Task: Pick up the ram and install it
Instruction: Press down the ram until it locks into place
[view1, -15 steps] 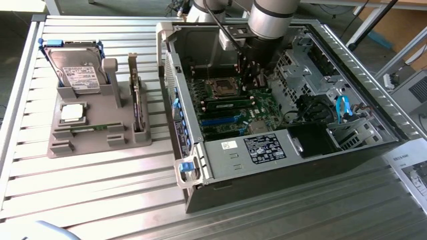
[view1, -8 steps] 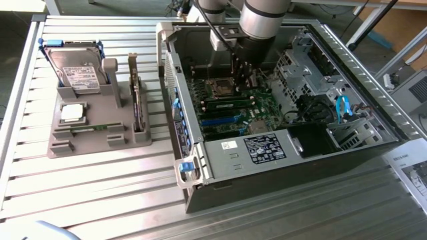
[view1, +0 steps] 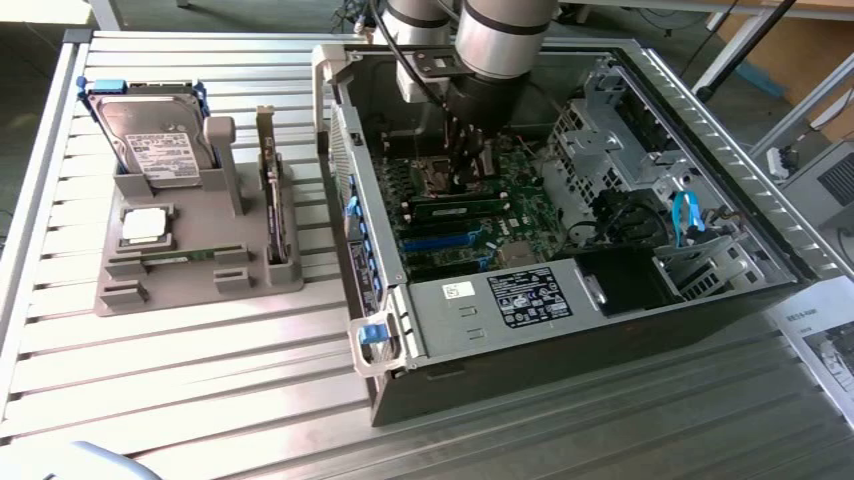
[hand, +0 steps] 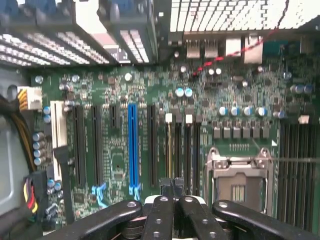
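Exterior view. Reaches down into the open computer case (view1: 561, 380), with the gripper (view1: 467, 180) low over the motherboard (view1: 521, 215). Fingers drawn fully together, with nothing seen clamped between them. Finds the ram (view1: 461, 209) just beneath the fingertips and a touch nearer the camera. It lies flat along the memory slots and looks seated rather than loose, though whether it is latched cannot be told. Long axis runs from the exterior view's left to its right, square to the arm's downward approach. Cannot tell whether the fingertips touch its top edge or stop just short. Leaves the grey parts holder (view1: 120, 290) well apart on the table.

Wrist view. Shows the gripper (hand: 172, 184) with fingers (hand: 159, 212) pressed together and nothing held. Looks past them onto the motherboard (hand: 120, 165), with the CPU socket (hand: 239, 186) close by and dark memory slots (hand: 297, 165) beside it.
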